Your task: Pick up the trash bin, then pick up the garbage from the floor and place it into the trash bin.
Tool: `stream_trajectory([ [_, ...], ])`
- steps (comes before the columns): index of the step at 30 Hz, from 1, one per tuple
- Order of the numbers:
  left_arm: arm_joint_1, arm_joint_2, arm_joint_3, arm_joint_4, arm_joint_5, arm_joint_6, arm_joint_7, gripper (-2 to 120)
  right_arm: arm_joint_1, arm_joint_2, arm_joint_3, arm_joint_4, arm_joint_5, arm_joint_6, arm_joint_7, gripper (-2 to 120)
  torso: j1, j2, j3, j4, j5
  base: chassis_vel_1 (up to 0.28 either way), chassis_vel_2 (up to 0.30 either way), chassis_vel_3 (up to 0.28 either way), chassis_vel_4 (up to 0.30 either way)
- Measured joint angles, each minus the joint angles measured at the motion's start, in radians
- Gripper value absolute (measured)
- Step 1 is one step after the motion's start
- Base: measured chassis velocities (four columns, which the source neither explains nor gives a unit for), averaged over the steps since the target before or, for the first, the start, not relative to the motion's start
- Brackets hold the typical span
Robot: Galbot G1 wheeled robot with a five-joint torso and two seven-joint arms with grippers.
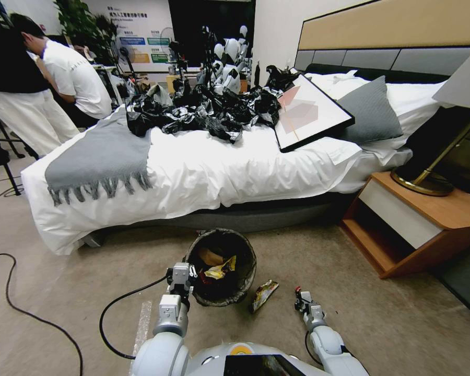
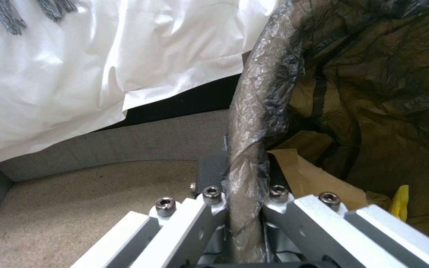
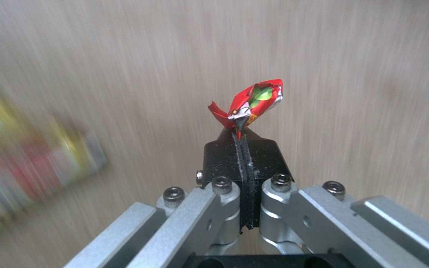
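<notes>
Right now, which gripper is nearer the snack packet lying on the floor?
Right. The right gripper, holding a red wrapper, sits beside the packet; the left gripper clamps the trash bin rim.

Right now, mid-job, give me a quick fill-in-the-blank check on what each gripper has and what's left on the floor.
1. The left gripper is clamped on the trash bin's ____.
2. The right gripper pinches a ____ wrapper.
3. The snack packet lies on the ____ beside the bin.

Missing words: rim; red; floor

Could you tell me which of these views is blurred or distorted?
Right wrist view: floor streaked with motion blur, while the right gripper and its red wrapper stay sharp. Head view: wide-angle bending at the edges. Left wrist view: sharp on the trash bin rim.
</notes>
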Motion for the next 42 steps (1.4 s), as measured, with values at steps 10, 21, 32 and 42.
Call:
stream_trajectory([
  [10, 0.002, 0.0, 0.007, 0.004, 0.005, -0.001, 0.001, 0, -0.036, 0.011, -0.003, 0.415, 0.048, 0.239, -0.169, 0, 0.0, 0.0, 0.0, 0.0002, 0.0, 0.0, 0.0, 0.0, 0.0],
  [21, 0.01, 0.004, 0.025, 0.011, 0.026, -0.003, 0.005, 0, -0.025, -0.099, -0.142, 0.746, 0.192, 0.3, -0.521, 0, 0.0, 0.0, 0.0, 0.0001, 0.0, 0.0, 0.0, 0.0, 0.0],
  [32, 0.011, -0.004, 0.037, 0.018, 0.044, -0.006, 0.007, 0, -0.007, -0.149, -0.346, 0.608, 0.123, 0.284, -0.575, 0, 0.0, 0.0, 0.0, 0.0004, -0.0002, 0.0, 0.0, 0.0, 0.0],
  [42, 0.008, -0.004, 0.037, 0.021, 0.044, -0.006, 0.008, 0, 0.011, -0.089, -0.405, 0.478, 0.088, 0.29, -0.545, 0, 0.0, 0.0, 0.0, 0.0002, 0.0, 0.0, 0.0, 0.0, 0.0],
])
